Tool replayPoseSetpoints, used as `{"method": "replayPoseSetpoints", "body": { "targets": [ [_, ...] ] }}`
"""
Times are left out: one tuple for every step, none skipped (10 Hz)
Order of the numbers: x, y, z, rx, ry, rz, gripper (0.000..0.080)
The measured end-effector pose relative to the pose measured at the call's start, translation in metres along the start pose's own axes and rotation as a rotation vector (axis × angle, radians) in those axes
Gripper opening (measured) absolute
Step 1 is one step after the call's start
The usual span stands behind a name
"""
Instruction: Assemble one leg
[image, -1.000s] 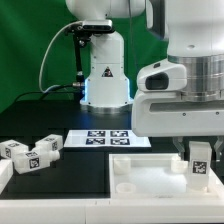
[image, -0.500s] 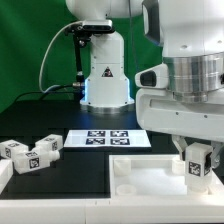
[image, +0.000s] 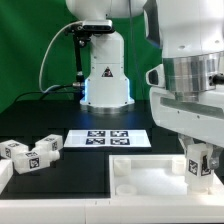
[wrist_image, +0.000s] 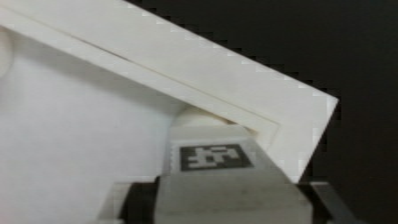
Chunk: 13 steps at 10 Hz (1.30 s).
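place: robotics lab | cues: green backdrop; black table; marker board

Bright, even light over the exterior view. The robot base glares white, its shell detail washed out, with a bluish glow at its foot. In front of the base, the black tabletop swallows nearly every shadow. Nearer the camera than the base, the arm housing looks soft and out of focus. The wrist view is grainy and blurred: the white panel is almost overexposed, the tag on the leg is smeared, and a thin grey shadow lines the panel's edge.
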<state>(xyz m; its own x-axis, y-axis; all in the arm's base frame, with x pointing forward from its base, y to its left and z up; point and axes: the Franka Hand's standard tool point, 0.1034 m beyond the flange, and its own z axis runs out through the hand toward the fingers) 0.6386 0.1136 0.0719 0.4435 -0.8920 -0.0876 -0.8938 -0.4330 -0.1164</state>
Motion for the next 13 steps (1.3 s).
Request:
{"method": "replayPoseSetpoints", "body": {
  "targets": [
    [0.0008,0.0001,-0.0003,-0.003,0.005,-0.069,0.0471],
    [0.0033,-0.0005,-0.0017,-0.005,0.009,-0.285,0.0588],
    [0.0047,-0.001,-0.0027,-0.008,0.009,-0.457,0.0588],
    [0.0028,-0.0019,-0.0035,-0.015,0.012,-0.619,0.0636],
    [-0.0018,-0.0038,-0.0048,-0.026,0.024,-0.712,0.0647],
    [-0.0015,-0.0035,-0.0042,-0.028,0.023,-0.784,0.0647],
    [-0.0002,-0.003,-0.0042,-0.029,0.022,-0.847,0.0647],
    [0.0003,-0.0035,-0.0043,-0.035,0.031,-0.943,0.0649],
    [0.0025,-0.0055,-0.0051,-0.053,0.058,-1.174,0.0649],
    [0.0055,-0.0059,-0.0063,-0.071,0.065,-1.355,0.0649],
    [0.006,-0.0061,-0.0066,-0.08,0.066,-1.444,0.0649],
    [0.0054,-0.0061,-0.0062,-0.076,0.066,-1.396,0.0525],
    [0.0057,-0.0059,-0.0061,-0.077,0.066,-1.396,0.0525]
  ]
}}
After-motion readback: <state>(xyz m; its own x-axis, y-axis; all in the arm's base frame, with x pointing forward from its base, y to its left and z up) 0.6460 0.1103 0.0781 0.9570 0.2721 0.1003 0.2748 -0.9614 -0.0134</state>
